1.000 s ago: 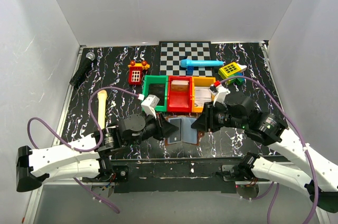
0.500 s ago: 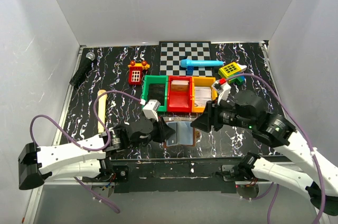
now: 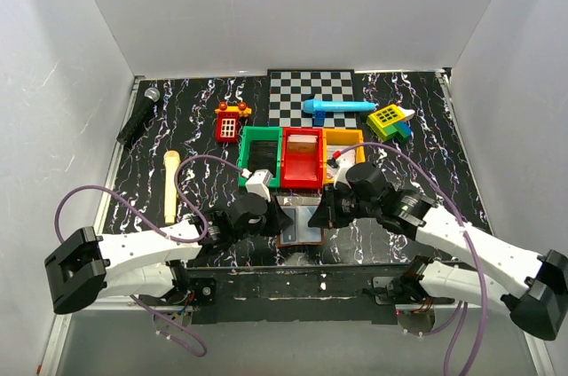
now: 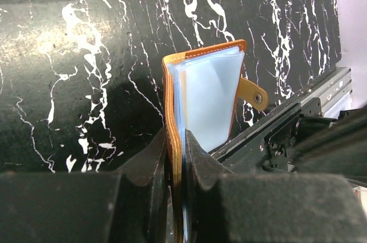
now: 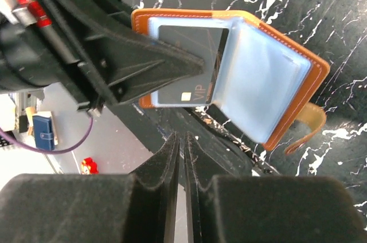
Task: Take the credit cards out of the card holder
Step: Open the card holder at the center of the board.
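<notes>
The card holder (image 3: pixel 300 222) is a brown fold-over wallet with pale blue sleeves (image 5: pixel 261 77), open near the table's front edge. My left gripper (image 4: pixel 176 137) is shut on its cover and sleeves from the left (image 3: pixel 277 216). A dark credit card (image 5: pixel 186 74) marked VIP sits in the exposed sleeve. One left finger (image 5: pixel 155 59) lies across that sleeve. My right gripper (image 5: pixel 181 137) has its jaws pressed almost together with nothing between them. Its tips are just short of the card's near edge, at the holder's right side (image 3: pixel 322 211).
Behind the holder stand a green bin (image 3: pixel 248 141), a red bin (image 3: pixel 288 150) and an orange bin (image 3: pixel 342 137). Farther back are a checkered mat (image 3: pixel 293 92), a blue toy (image 3: pixel 337 107) and a yellow block (image 3: pixel 389 119). A red toy (image 3: pixel 231 123), a microphone (image 3: pixel 140 114) and a wooden stick (image 3: pixel 170 185) lie left.
My right arm has swung left and lowered to the holder's right side. My left arm has lowered with the holder still clamped.
</notes>
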`<state>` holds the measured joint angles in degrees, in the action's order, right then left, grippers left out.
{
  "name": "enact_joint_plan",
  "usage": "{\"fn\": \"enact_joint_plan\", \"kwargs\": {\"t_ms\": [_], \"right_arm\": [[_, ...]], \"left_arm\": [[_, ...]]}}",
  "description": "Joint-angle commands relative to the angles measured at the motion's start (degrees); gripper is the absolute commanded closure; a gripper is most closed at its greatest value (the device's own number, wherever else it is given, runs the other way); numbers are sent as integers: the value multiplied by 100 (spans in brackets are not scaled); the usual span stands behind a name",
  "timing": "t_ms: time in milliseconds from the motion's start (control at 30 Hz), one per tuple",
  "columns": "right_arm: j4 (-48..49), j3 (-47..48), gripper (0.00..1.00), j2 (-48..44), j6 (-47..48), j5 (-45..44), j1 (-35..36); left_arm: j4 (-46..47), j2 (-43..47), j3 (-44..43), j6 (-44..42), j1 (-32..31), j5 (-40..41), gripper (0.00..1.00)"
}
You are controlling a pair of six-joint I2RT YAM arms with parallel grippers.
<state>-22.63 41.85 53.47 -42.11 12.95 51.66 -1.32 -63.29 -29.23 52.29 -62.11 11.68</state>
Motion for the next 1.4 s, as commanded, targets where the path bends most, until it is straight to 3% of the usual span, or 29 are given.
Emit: {"fn": "enact_joint_plan", "kwargs": {"t_ms": [0, 467, 967, 1033, 1133, 1233, 1367], "right_arm": [[549, -98, 87, 575, -78, -153, 20], [1155, -519, 88, 1639, 27, 137, -410], [1789, -889, 89, 2685, 80, 717, -982], [1806, -871, 89, 2765, 88, 753, -991], [1780, -836, 90, 2818, 80, 744, -1000], [1727, -853, 90, 2800, 71, 691, -1000], [1648, -836, 91, 2800, 62, 639, -1000]], "left_arm": [[597, -61, 14, -52, 137, -271, 100], [1450, -746, 269, -193, 568, -1334, 100], [1442, -1335, 419, -26, 832, -1581, 100], [1363, -1379, 366, -44, 832, -1608, 92], [1153, -1362, 278, -53, 849, -1573, 72], [460, -1204, 85, -52, 876, -1371, 57], [-227, -765, 32, -158, 911, -993, 50]]}}
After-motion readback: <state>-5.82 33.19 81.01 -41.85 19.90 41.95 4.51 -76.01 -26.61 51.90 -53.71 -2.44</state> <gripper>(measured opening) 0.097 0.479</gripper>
